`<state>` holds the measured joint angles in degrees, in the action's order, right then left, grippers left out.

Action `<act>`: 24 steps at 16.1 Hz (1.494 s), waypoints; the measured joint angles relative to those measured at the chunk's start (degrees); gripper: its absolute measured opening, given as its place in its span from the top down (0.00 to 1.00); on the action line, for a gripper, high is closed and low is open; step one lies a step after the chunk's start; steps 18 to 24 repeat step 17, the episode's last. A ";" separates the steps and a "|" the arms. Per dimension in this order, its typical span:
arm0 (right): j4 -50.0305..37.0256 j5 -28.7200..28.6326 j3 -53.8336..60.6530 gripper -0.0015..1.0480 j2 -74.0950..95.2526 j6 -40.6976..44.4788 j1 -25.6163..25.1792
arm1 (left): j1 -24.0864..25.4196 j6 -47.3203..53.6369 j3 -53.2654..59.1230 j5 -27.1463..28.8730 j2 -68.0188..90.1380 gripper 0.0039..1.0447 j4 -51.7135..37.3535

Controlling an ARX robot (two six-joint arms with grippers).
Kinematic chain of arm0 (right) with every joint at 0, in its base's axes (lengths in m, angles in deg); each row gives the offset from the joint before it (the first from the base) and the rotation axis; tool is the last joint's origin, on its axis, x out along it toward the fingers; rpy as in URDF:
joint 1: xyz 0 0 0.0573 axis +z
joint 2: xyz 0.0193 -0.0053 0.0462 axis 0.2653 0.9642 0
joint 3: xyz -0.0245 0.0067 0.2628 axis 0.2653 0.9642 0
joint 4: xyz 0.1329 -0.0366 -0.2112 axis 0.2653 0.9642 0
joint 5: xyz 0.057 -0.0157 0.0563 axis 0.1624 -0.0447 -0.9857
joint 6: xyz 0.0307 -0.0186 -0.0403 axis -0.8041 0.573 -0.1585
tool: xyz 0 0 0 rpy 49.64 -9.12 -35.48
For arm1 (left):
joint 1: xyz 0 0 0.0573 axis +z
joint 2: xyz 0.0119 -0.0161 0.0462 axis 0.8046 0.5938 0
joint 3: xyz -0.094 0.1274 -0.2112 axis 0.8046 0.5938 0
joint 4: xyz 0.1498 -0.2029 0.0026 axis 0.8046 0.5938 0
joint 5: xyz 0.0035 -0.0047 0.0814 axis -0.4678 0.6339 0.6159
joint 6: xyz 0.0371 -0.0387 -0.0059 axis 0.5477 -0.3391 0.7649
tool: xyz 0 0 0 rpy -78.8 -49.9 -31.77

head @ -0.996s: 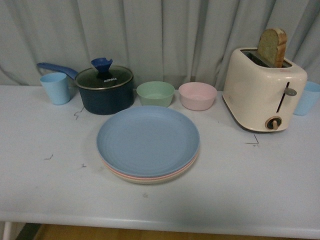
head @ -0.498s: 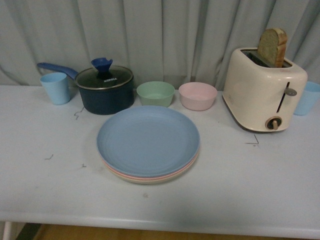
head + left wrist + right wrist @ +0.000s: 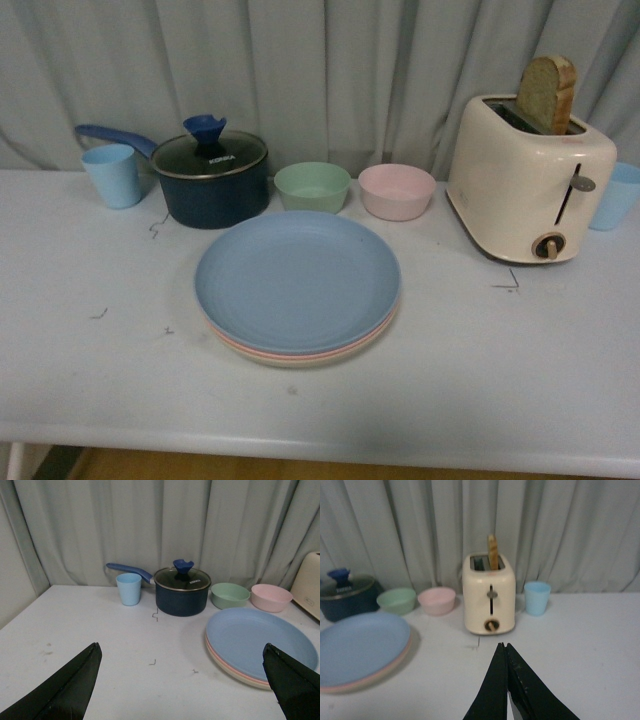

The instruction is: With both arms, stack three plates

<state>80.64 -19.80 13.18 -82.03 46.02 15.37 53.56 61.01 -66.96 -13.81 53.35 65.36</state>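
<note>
Plates [image 3: 297, 285] stacked, left end effector [image 3: 182, 690] spread wide, right end effector [image 3: 506, 687] closed

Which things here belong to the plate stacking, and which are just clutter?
Job: blue plate on top, pink plate under it, beige plate at the bottom.

Clutter: saucepan, green bowl, pink bowl, toaster with bread, two blue cups.
</note>
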 joint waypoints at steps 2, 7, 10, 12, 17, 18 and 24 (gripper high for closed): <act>0.42 0.00 0.00 0.98 -2.29 0.02 -0.02 | 0.00 0.00 0.00 -0.02 0.00 0.06 -0.02; -0.11 0.00 0.00 0.60 -2.29 0.13 0.00 | 0.00 0.00 0.00 -0.02 0.00 0.06 0.00; -0.13 0.00 0.00 0.24 -2.29 0.13 0.00 | 0.00 0.00 0.00 -0.02 0.00 0.06 0.00; -0.13 0.00 0.00 0.04 -2.29 0.13 0.00 | 0.00 0.00 0.00 -0.02 0.00 0.06 -0.02; -0.13 0.00 0.00 0.06 -2.29 0.13 0.00 | 0.00 0.00 0.00 -0.02 0.00 0.06 0.00; -0.13 0.00 0.00 0.06 -2.29 0.13 0.00 | 0.00 0.00 0.00 -0.02 0.00 0.06 0.00; -0.13 0.00 0.00 0.06 -2.29 0.13 0.00 | 0.00 0.00 0.00 -0.02 0.00 0.06 0.00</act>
